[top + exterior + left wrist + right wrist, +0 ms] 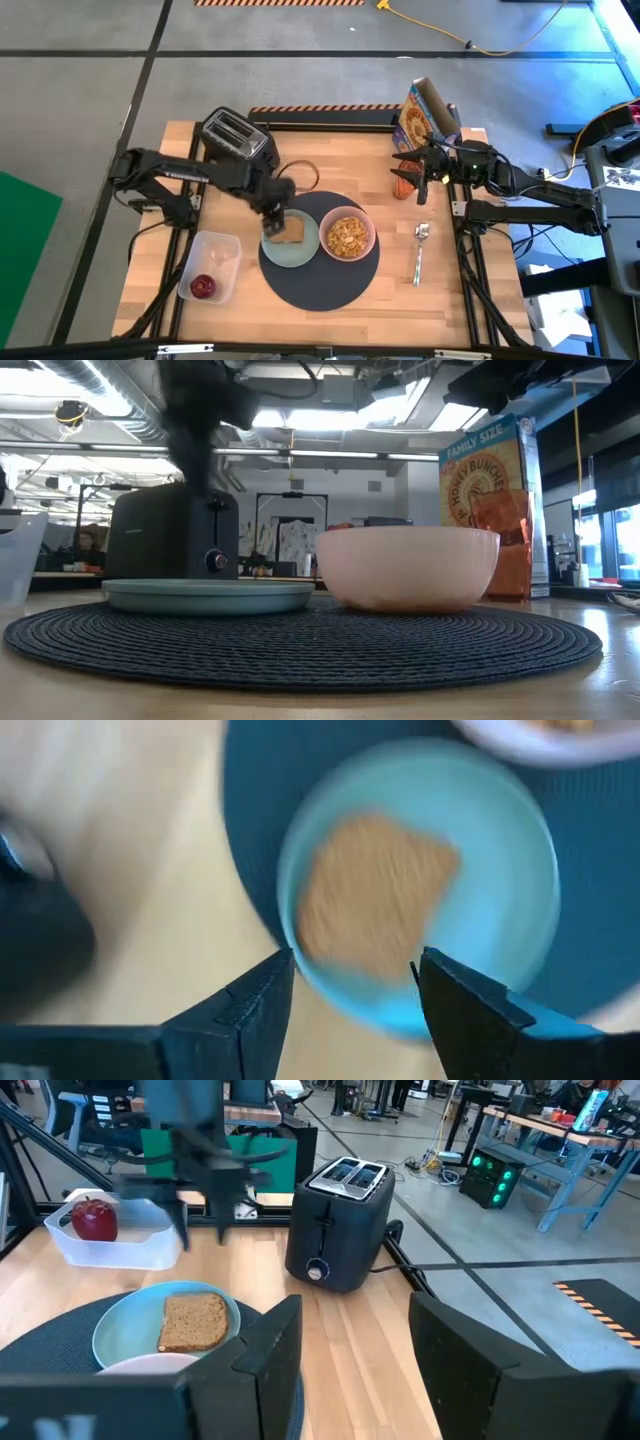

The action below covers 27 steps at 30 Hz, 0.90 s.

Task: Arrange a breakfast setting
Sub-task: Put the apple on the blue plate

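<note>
The toast slice point(289, 230) lies flat on the pale green plate point(300, 252), which sits on the round dark mat point(320, 285) beside the pink bowl point(347, 236) of cereal. My left gripper point(350, 960) hovers part open well above the toast's left edge point(274, 217) and touches nothing. My right gripper point(350, 1320) is part open and empty at the table's far right point(421, 180), high above the orange cup point(402, 187). The metal spoon point(420, 252) lies on the table right of the mat. The red fruit point(203, 287) lies in the clear tub point(215, 262).
The black toaster point(238, 137) stands at the far left, its cord running away from the plate. A cereal box point(425, 112) stands at the far right behind the cup. Bare wood shows along the near edge and between the mat and the spoon.
</note>
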{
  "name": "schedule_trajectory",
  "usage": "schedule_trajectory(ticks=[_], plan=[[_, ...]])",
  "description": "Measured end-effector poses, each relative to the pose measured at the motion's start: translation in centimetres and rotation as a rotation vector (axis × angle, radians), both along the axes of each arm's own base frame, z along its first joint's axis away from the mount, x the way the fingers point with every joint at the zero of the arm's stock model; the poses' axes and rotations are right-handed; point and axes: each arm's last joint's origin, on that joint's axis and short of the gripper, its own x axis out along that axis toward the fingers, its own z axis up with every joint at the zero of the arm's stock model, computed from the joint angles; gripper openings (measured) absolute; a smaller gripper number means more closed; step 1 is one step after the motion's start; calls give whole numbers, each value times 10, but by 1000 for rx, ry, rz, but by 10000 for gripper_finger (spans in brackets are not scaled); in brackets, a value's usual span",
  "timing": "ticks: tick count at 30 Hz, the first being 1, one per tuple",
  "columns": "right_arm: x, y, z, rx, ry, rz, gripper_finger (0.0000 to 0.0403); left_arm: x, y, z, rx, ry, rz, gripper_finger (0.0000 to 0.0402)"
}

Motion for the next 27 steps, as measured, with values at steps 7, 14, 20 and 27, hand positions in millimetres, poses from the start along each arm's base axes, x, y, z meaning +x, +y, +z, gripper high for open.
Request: schedule_trajectory(ticks=[7,14,20,27], plan=[[1,0,4,-19,-38,2,174,-32,-57,19,-126,290,42,210],[1,0,8,-41,-78,3,174,-52,-98,22,-151,389,228,232],[1,0,13,-91,-116,7,174,-77,-138,13,-160,479,395,234],[1,0,16,-111,-144,8,174,-101,-184,12,-226,450,481,211]])
